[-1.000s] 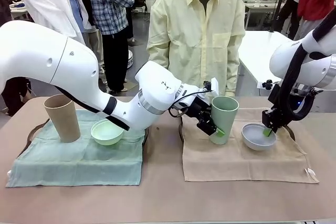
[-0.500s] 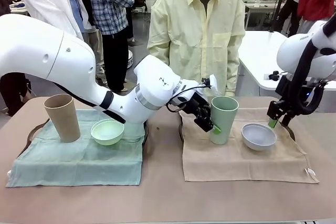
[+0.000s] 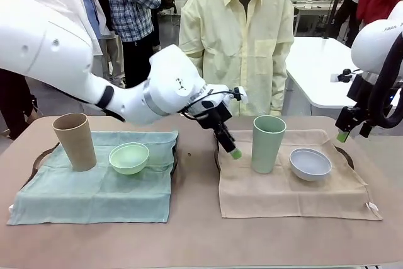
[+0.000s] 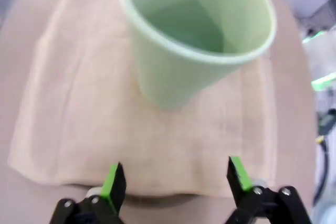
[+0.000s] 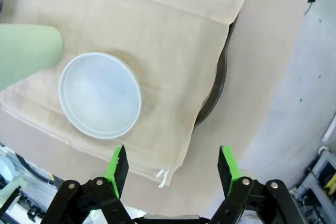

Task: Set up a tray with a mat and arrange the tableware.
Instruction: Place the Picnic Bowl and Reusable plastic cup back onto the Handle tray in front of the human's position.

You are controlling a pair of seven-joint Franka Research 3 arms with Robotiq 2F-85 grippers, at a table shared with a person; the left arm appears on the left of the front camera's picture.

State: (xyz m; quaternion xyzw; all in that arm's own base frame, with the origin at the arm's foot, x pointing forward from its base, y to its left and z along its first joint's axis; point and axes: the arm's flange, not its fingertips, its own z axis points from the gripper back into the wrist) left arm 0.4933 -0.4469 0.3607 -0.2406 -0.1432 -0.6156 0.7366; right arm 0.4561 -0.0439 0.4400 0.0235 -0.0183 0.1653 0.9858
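Sage green tall tumbler (image 3: 267, 143) and pale blue-white round bowl (image 3: 310, 163) are set on the beige mat (image 3: 283, 190); left claw (image 4: 173, 182) and right claw (image 5: 172, 169) are spread wide, empty.

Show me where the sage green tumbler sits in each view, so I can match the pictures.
Front view: sage green tumbler upright on the tan mat, right of centre.
Left wrist view: the tumbler at top centre, beyond the open left tool.
Right wrist view: its side at the left edge.
Shared landmark: the tan mat.
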